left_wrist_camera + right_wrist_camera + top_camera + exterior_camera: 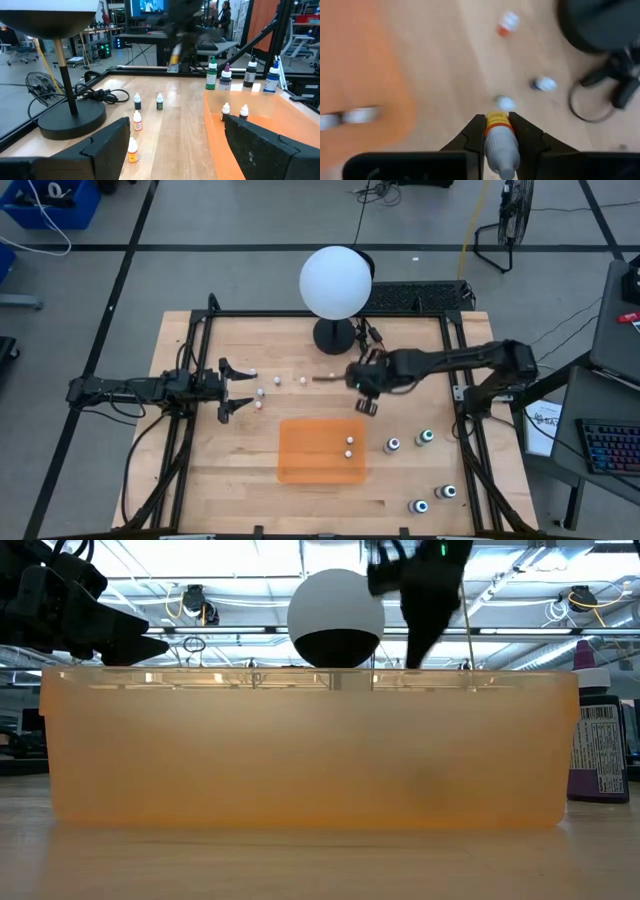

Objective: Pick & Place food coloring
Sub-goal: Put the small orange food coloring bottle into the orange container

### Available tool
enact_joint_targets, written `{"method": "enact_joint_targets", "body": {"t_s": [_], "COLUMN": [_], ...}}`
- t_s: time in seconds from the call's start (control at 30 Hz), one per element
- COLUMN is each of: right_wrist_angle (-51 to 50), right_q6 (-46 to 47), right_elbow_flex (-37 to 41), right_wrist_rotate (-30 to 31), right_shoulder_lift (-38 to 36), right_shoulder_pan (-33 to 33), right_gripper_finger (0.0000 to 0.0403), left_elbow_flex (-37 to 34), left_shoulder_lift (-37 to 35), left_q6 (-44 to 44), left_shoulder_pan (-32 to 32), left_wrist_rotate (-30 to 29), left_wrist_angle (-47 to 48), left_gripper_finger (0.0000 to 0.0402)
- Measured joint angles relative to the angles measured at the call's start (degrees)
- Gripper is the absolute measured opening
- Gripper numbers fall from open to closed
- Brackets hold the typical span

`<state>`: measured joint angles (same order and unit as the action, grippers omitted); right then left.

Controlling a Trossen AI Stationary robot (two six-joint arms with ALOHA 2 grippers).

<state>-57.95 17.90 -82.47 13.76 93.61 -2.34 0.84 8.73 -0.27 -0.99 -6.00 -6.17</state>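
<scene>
The food coloring is scattered on the wooden table. Several tiny whitish bottles [262,392] stand between my grippers, and they show in the left wrist view as small bottles [137,121]. Two tiny ones [349,446] stand in the orange tray [300,465]. Four bigger dark bottles [392,445] stand right of the tray. My right gripper [365,392] hangs above the table just beyond the tray's far right corner, shut on one tiny bottle [497,131]. My left gripper [238,391] is open, level, at the table's left, facing the tiny bottles. My right gripper pinches a tiny bottle between its two fingers, on the body by the yellow and orange label [496,121]. The fingers [472,135] point down from above. The bottle lies along them, its whitish cap end [502,157] back toward the wrist, lifted clear of the table.
A white globe lamp [336,282] on a black round base [335,335] stands at the far middle, its cord [100,94] trailing on the wood. A black frame rail [455,380] runs along the table's sides. Bare wood lies left of the tray.
</scene>
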Motion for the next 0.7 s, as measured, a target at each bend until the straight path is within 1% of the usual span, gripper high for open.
{"method": "enact_joint_targets", "body": {"t_s": [0.13, 0.23, 0.4, 0.5, 0.57, 0.7], "right_wrist_angle": [-4.01, -7.59, -14.02, -15.57, -14.98, -13.44], "right_q6": [0.98, 0.71, -3.49, -6.07, -7.77, -11.49], "right_elbow_flex": [-9.82, -17.86, -31.86, -39.44, -41.93, -42.19], "right_wrist_rotate": [1.2, 1.21, 0.69, -3.49, -6.44, -9.55], "right_shoulder_lift": [5.58, 11.25, 21.71, 27.65, 30.37, 34.06], "right_shoulder_pan": [-6.21, -9.15, -11.29, -10.88, -10.74, -10.81], "right_gripper_finger": [0.0052, 0.0052, 0.0052, 0.0052, 0.0052, 0.0052], "left_elbow_flex": [0.0, -0.02, 0.0, -0.01, 0.0, 0.0], "left_shoulder_lift": [0.0, 0.0, 0.0, 0.0, 0.0, 0.0], "left_q6": [0.0, 0.0, 0.0, 0.01, 0.01, 0.0], "left_shoulder_pan": [0.0, 0.0, 0.0, 0.0, 0.0, 0.0], "left_wrist_rotate": [0.0, 0.0, 0.0, 0.0, 0.0, 0.0], "left_wrist_angle": [-0.04, -0.02, -0.01, 0.0, 0.0, 0.0], "left_gripper_finger": [0.0324, 0.0324, 0.0324, 0.0324, 0.0324, 0.0324]}}
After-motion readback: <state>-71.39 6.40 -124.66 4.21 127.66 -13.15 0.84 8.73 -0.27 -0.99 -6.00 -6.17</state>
